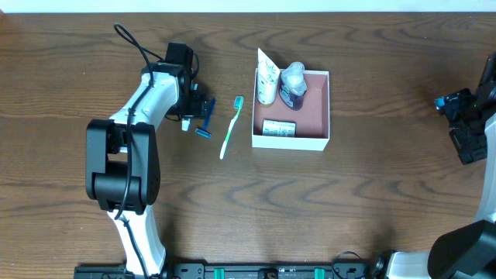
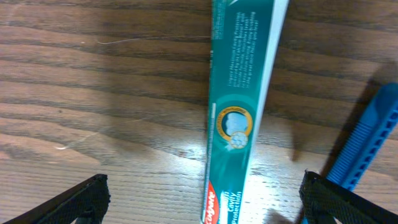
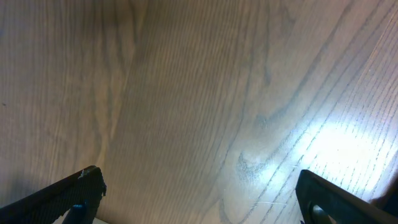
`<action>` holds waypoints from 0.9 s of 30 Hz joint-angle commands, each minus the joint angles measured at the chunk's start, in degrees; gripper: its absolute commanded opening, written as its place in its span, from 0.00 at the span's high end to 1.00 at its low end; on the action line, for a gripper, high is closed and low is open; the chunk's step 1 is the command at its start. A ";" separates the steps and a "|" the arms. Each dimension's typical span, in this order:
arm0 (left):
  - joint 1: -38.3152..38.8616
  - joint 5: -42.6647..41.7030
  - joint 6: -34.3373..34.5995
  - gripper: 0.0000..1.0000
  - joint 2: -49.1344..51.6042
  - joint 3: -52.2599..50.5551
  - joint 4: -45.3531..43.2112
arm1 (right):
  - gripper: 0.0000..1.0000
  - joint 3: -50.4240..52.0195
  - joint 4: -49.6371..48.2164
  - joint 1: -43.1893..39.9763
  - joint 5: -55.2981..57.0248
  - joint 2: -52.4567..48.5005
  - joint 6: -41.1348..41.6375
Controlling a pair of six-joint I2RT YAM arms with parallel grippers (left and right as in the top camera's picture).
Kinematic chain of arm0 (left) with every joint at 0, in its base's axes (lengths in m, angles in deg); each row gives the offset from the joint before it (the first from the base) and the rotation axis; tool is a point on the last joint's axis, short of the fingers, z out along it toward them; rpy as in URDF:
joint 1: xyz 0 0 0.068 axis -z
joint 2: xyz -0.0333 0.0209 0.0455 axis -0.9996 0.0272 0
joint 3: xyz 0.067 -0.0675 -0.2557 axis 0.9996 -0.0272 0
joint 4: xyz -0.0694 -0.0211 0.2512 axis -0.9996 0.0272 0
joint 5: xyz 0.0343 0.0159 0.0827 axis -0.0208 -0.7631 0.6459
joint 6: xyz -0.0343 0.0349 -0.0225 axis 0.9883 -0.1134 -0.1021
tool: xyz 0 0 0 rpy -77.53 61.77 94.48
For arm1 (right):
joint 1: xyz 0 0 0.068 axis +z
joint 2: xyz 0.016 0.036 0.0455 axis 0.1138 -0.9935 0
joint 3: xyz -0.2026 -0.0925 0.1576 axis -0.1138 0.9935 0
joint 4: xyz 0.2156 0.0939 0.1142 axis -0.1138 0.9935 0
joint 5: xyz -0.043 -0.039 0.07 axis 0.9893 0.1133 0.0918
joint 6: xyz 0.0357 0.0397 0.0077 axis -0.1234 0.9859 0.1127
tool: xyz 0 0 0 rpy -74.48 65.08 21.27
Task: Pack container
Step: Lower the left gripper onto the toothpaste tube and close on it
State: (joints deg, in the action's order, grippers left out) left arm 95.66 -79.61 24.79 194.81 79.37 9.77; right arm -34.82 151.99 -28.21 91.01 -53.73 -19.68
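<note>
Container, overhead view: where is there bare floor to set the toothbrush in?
In the container, the right half is bare, between the bottle and soap box and the right wall. The left is crowded: white tube against the left wall, bottle beside it, soap box along the near wall.

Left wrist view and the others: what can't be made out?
- Toothpaste box: both ends cut off by left wrist frame edges; overhead, the left end effector hides most of it.
- Blue razor: cut off at the left wrist frame's right edge.
- Container: print on its contents too small overhead.
</note>
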 commanded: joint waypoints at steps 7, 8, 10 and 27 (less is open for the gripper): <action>-0.17 -3.17 1.22 0.02 0.72 1.22 -0.02 | 0.01 0.02 0.15 -0.55 0.63 -0.28 0.74; -0.17 -3.17 1.22 0.02 0.72 1.22 -0.04 | 0.01 0.02 0.15 -0.55 0.63 -0.28 0.74; -0.17 -3.15 1.20 0.02 0.72 1.22 -0.02 | 0.01 0.02 0.15 -0.55 0.63 -0.28 0.74; -0.24 -3.10 0.74 0.02 0.72 1.11 -1.16 | 0.01 0.02 0.15 -0.55 0.63 -0.28 0.74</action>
State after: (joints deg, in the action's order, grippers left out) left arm 95.66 -82.34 25.05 194.81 79.37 8.74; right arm -34.82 151.99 -28.21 90.99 -53.73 -19.66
